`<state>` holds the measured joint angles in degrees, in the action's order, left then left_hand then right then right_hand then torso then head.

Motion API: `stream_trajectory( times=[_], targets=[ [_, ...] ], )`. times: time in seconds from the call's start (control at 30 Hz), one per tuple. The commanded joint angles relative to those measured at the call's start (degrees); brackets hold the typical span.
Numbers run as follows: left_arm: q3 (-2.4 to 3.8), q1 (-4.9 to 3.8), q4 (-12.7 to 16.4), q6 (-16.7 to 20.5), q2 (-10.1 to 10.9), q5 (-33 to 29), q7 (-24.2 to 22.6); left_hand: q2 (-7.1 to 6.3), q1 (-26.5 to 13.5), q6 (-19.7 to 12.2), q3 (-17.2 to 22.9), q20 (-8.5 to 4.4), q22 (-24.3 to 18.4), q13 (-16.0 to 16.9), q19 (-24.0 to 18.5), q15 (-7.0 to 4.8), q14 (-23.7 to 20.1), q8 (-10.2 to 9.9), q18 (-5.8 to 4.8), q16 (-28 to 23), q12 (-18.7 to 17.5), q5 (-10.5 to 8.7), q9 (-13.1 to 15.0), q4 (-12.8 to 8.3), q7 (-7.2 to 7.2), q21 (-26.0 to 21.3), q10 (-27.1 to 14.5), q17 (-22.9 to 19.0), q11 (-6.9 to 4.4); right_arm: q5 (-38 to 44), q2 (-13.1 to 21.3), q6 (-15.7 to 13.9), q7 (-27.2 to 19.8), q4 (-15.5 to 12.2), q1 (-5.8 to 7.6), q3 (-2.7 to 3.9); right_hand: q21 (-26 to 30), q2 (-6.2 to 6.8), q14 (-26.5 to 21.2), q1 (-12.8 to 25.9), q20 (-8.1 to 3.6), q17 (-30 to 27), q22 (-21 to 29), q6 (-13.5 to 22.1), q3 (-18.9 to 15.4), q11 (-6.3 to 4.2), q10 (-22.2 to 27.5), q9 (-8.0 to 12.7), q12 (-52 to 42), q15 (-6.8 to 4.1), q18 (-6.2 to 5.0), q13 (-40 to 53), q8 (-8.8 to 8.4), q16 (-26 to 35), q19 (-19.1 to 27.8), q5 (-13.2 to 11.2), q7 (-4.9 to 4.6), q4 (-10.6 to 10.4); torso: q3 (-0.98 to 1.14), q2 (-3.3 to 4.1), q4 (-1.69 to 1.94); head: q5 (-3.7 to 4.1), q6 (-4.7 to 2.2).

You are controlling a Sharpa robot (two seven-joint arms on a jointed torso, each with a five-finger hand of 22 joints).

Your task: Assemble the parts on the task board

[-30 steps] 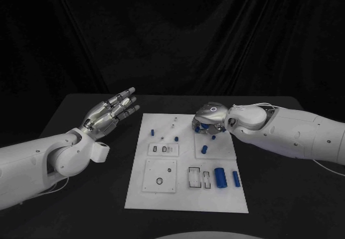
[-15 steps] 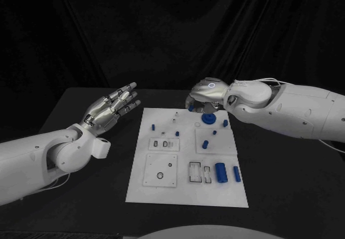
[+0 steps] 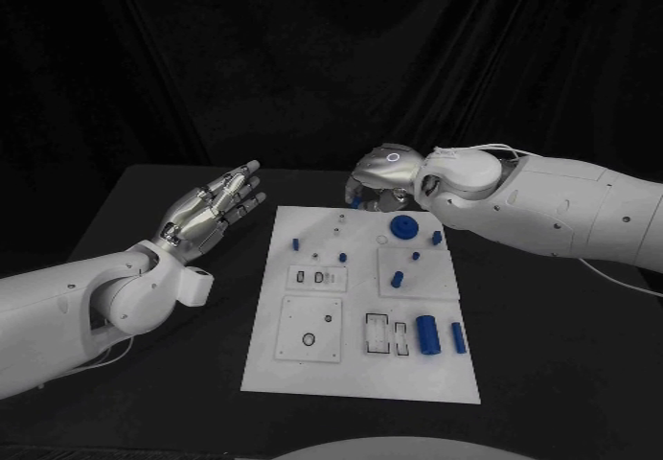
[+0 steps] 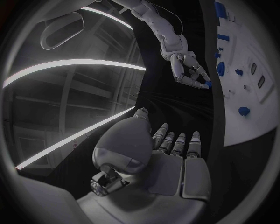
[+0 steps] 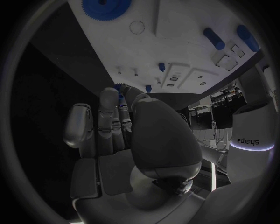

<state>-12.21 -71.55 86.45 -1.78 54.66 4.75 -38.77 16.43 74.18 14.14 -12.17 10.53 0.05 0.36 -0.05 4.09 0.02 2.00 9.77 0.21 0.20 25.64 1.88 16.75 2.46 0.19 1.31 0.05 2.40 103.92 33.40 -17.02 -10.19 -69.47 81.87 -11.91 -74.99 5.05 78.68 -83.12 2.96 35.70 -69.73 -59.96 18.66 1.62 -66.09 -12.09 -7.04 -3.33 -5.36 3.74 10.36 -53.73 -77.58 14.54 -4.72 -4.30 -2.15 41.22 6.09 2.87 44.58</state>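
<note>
Task board (image 3: 362,369): white plate, centre frame. Blue gear (image 3: 402,227) on its upper right, directly below the right hand (image 3: 381,178). That hand, the nearer one, pinches a small blue gear (image 5: 120,87) between its fingertips. Left hand (image 3: 210,210): upper left, fingers spread, empty. Legible: "sharpa" on an arm (image 5: 252,140).

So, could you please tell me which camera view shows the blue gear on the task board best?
The head view: the blue gear lies whole on the task board. The right wrist view cuts it at the rim; the left wrist view shows it small.
</note>
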Motion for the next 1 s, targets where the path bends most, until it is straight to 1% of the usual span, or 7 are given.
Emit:
stream_trajectory(
  times=[0.03,0.07,0.23,0.4,0.57,0.7,1.0],
  targets=[
    [0.04,-0.1,0.12,0.53,-0.16,0.02,-7.58,-0.04,0.4,-0.06,0.34,-0.27,-0.05,0.05,0.05,0.03,-0.02,0.26,0.35,-0.21,0.31,0.32,-0.03,-0.02,0.34,-0.19,-0.03,-0.05,-0.03,-0.51,-0.49,0.91,1.31,0.73,-0.01,0.03,-0.14,0.07,0.4,0.36,0.02,-0.04,-0.05,0.54,0.11,0.35,0.26,-0.1,0.49,-0.04,0.42,-0.03,-0.35,-0.31,-0.12,-0.13,0.03,-0.33,-0.23,0.55,0.34,0.27,-0.43],
    [0.04,-0.1,0.13,0.49,-0.16,0.02,-7.56,-0.05,0.55,-0.02,0.37,-0.26,-0.05,0.06,0.05,0.06,-0.02,0.27,0.34,-0.21,0.32,0.49,-0.02,-0.02,0.34,-0.19,-0.02,-0.05,-0.04,-0.51,-0.61,1.03,1.37,0.86,-0.04,0.03,-0.11,0.12,0.38,0.34,0.03,-0.02,-0.04,0.69,0.17,0.38,0.36,-0.1,0.64,-0.02,0.41,-0.03,-0.45,-0.31,-0.09,-0.11,0.01,-0.35,-0.23,0.55,0.34,0.27,-0.43],
    [0.04,-0.1,0.06,0.19,-0.16,0.03,-7.43,-0.16,2.58,0.15,0.97,-0.08,-0.05,0.05,0.05,0.44,-0.02,0.3,0.21,-0.21,0.32,2.76,-0.01,-0.21,0.42,-0.19,-0.01,-0.05,-0.1,-0.52,-1.42,1.66,1.68,1.67,-0.24,0.03,-0.04,0.36,0.25,0.35,0.11,-0.08,-0.08,1.27,0.37,0.55,0.67,-0.13,1.19,0.08,0.4,-0.03,-0.85,-0.26,-0.02,-0.11,-0.14,-0.45,-0.53,1.12,1.11,1.18,-1.27],
    [0.04,-0.1,0.01,0.05,-0.22,0.03,-7.41,-0.18,3.13,0.23,1.13,0.0,-0.05,0.05,0.05,0.59,-0.02,0.31,0.14,-0.21,0.32,3.39,0.0,-0.23,0.43,-0.19,-0.01,-0.05,-0.14,-0.52,-2.17,2.25,1.89,2.41,-0.45,0.03,-0.04,0.52,0.17,0.42,0.16,-0.09,-0.16,1.63,0.48,0.66,0.84,-0.13,1.52,0.14,0.41,-0.01,-1.1,-0.24,-0.01,-0.19,-0.23,-0.55,-0.7,1.43,1.54,1.89,-1.79],
    [0.04,-0.1,0.02,-0.03,-0.3,0.03,-7.43,-0.18,3.25,0.16,1.17,0.01,-0.05,0.06,0.05,0.6,-0.02,0.3,0.14,-0.21,0.32,3.5,-0.01,-0.22,0.35,-0.19,-0.01,-0.05,-0.1,-0.52,-2.71,2.89,2.05,2.94,-0.83,0.03,0.0,0.55,0.15,0.4,0.18,-0.1,-0.14,1.73,0.54,0.68,0.88,-0.14,1.62,0.16,0.4,0.0,-1.18,-0.24,0.02,-0.23,-0.25,-0.57,-0.88,1.4,1.67,2.1,-1.79],
    [0.04,-0.1,-0.04,-0.08,-0.32,0.03,-7.38,-0.17,3.33,0.2,1.19,0.01,-0.05,0.05,0.05,0.61,-0.02,0.31,0.13,-0.21,0.32,3.58,-0.01,-0.22,0.3,-0.19,-0.02,-0.05,-0.09,-0.52,-3.28,3.29,2.17,3.63,-1.34,0.03,0.01,0.59,0.11,0.36,0.21,-0.13,-0.16,1.86,0.62,0.7,0.94,-0.14,1.73,0.18,0.4,0.0,-1.27,-0.21,0.04,-0.25,-0.27,-0.56,-0.78,1.36,1.45,2.02,-1.74],
    [0.04,-0.1,-0.36,-0.61,-0.61,0.03,-7.12,-0.17,3.87,0.08,1.4,0.04,-0.05,0.05,0.05,0.69,-0.02,0.27,0.08,-0.21,0.31,4.12,-0.02,-0.31,0.22,-0.19,-0.05,-0.05,-0.04,-0.52,-4.31,3.74,2.56,5.35,-2.15,0.03,0.14,0.72,-0.03,0.19,0.25,-0.29,-0.06,2.11,0.83,0.76,1.09,-0.16,2.03,0.23,0.36,0.02,-1.47,-0.09,0.17,-0.23,-0.33,-0.49,-0.78,1.27,1.55,2.01,-1.72]
  ],
)
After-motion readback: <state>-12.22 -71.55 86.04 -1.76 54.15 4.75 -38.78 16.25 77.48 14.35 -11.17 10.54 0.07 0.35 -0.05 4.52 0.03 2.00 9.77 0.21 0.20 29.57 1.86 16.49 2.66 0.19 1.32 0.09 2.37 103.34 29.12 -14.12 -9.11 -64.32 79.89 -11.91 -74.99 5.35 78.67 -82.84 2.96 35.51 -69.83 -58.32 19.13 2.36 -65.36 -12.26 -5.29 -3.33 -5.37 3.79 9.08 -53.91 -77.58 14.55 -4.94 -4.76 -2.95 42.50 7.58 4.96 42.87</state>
